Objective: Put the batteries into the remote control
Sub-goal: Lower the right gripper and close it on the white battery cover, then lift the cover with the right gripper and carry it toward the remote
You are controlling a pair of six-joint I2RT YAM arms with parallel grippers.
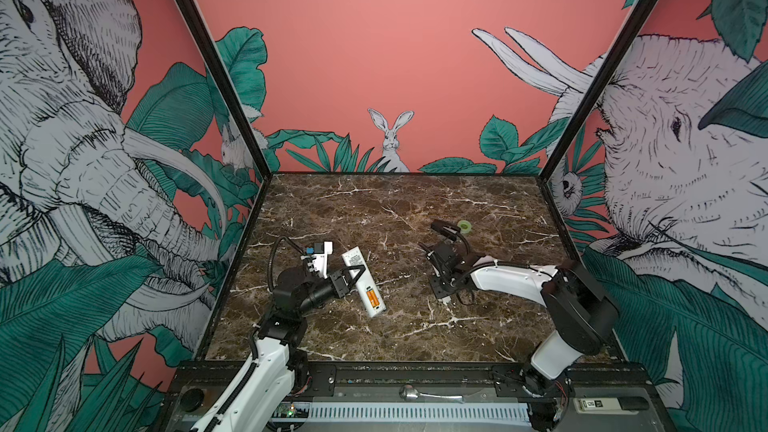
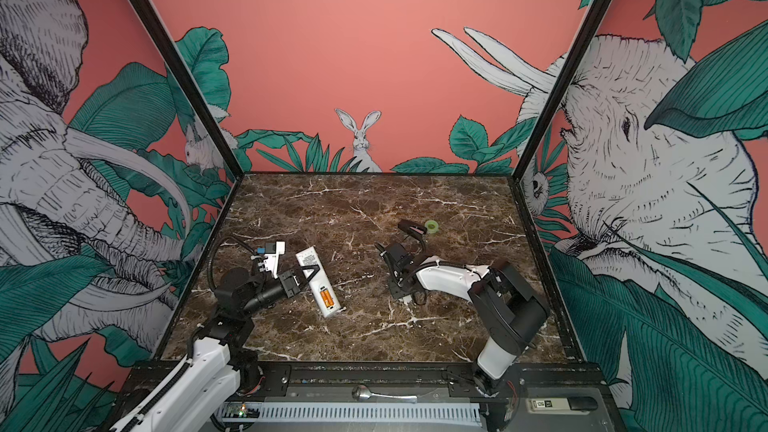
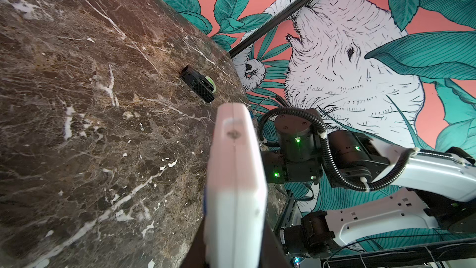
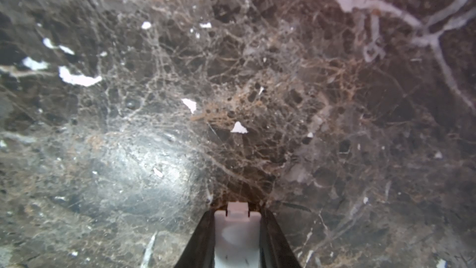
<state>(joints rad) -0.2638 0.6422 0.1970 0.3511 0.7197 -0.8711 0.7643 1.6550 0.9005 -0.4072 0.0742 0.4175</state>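
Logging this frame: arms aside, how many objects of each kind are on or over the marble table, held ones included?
remote control: 1
batteries, orange, in the remote's open bay: 2
white cover piece, between the right pincer's closing jaws: 1
black stapler-like object: 1
green roll: 1
Total: 6

Both top views look down from above the near edge, sharing the whole table. The left wrist view looks rightward, close along the remote, toward the right arm. The right wrist view faces down, very near the table and a white cover.
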